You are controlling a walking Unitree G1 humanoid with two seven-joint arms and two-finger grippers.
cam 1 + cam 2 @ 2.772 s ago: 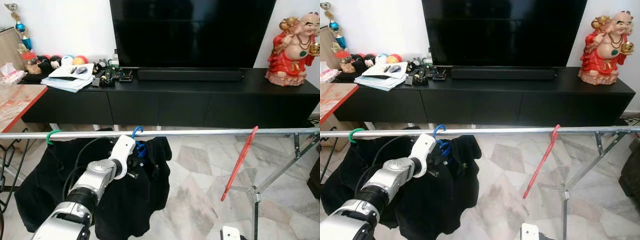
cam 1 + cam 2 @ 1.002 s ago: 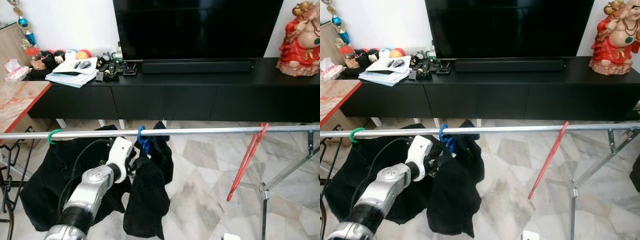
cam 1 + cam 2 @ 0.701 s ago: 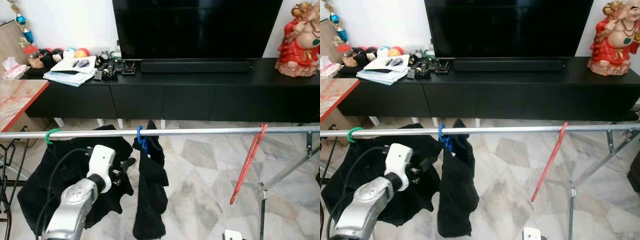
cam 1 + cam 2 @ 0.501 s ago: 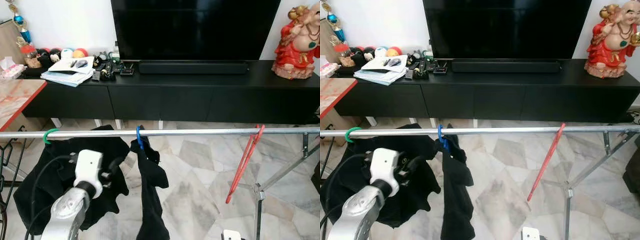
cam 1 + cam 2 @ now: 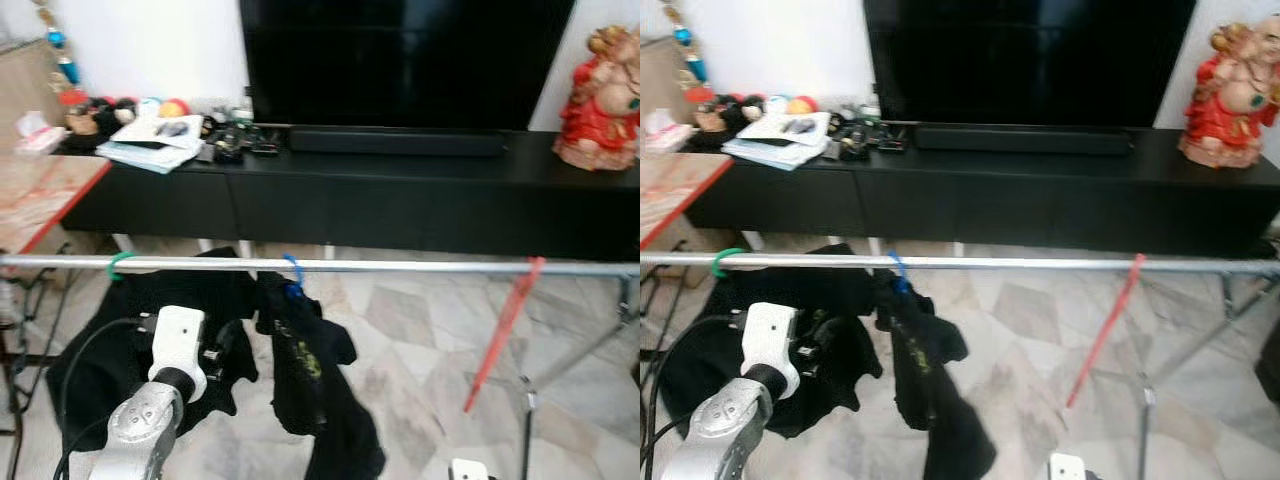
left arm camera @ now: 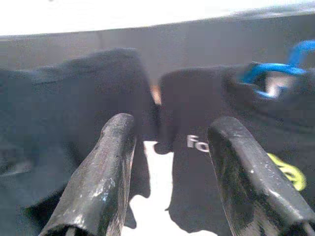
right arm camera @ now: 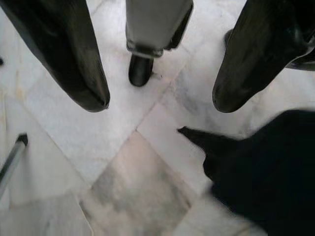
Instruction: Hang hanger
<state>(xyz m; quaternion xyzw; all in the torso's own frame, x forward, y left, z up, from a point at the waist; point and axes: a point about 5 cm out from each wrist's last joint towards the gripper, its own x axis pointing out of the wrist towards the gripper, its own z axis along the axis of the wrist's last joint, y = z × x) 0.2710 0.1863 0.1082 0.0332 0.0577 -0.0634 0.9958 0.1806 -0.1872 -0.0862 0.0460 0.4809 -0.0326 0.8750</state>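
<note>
A blue hanger (image 5: 291, 266) hooks over the metal rail (image 5: 420, 267), and a black garment (image 5: 310, 375) with yellow print hangs from it, bunched and tilted. My left gripper (image 5: 228, 342) is open and holds nothing; it sits below the rail, just left of that garment and apart from it. In the left wrist view the open left gripper (image 6: 172, 123) faces the blue hanger (image 6: 270, 73) and the black cloth. A green hanger (image 5: 120, 263) carries another black garment (image 5: 120, 330) further left. A red hanger (image 5: 505, 325) dangles bare on the right. My right gripper (image 7: 160, 104) hangs open above the floor.
Behind the rail stands a long black TV cabinet (image 5: 400, 200) with a television (image 5: 400, 60), a soundbar, books and small items. A red figurine (image 5: 600, 100) stands at its right end. The rack's metal legs (image 5: 530, 420) stand at right. A table edge (image 5: 40, 200) lies at left.
My left gripper has let go of the blue hanger and drawn back to the left. The black garment now hangs from the rail and swings. The camera has shifted a little.
</note>
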